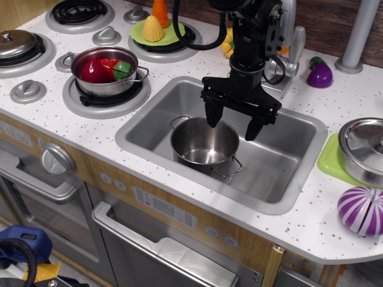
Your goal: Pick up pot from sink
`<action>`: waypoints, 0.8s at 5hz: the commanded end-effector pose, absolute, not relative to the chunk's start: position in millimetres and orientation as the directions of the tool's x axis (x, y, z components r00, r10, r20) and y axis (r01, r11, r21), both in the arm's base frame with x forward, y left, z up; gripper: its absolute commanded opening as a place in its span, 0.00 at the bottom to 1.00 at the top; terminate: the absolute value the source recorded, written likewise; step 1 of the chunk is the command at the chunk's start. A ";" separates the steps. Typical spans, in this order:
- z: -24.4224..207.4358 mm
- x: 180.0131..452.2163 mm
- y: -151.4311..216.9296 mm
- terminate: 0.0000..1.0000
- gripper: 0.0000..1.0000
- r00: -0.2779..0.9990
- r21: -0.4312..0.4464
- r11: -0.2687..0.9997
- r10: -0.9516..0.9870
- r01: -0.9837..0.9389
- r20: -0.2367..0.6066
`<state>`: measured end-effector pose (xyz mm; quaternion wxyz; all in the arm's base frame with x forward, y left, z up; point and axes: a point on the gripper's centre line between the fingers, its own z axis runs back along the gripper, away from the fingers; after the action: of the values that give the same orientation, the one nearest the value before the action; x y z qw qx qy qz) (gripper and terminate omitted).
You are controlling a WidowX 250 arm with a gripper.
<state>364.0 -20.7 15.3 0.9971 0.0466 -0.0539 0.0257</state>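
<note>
The pot [203, 145] is a small shiny steel pot with two wire loop handles and a bare inside. It stands upright in the sink [287, 173], toward its left front. My gripper [234, 124] hangs over the sink just above the pot's far right rim. It is open, with one finger over the pot's rim and the other outside the pot to its right. It holds nothing.
A similar steel pot [106, 70] with red and green toy vegetables sits on the burner at left. A steel lid [366, 149] on a green mat lies right of the sink. A purple onion [361, 210], a toy eggplant [319, 73], a corn cob [152, 28] and the faucet [292, 42] stand around.
</note>
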 end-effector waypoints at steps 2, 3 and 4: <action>2.1 365.9 -17.1 0.00 1.00 0.989 0.072 0.994 0.069 -0.079 0.131; -6.8 366.3 -12.3 0.00 1.00 0.987 0.064 0.994 0.081 -0.090 0.142; -15.9 365.8 -8.5 0.00 1.00 0.979 0.074 0.993 0.077 -0.092 0.189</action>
<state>359.4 -11.7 -35.4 0.9941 0.0309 -0.0918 0.0490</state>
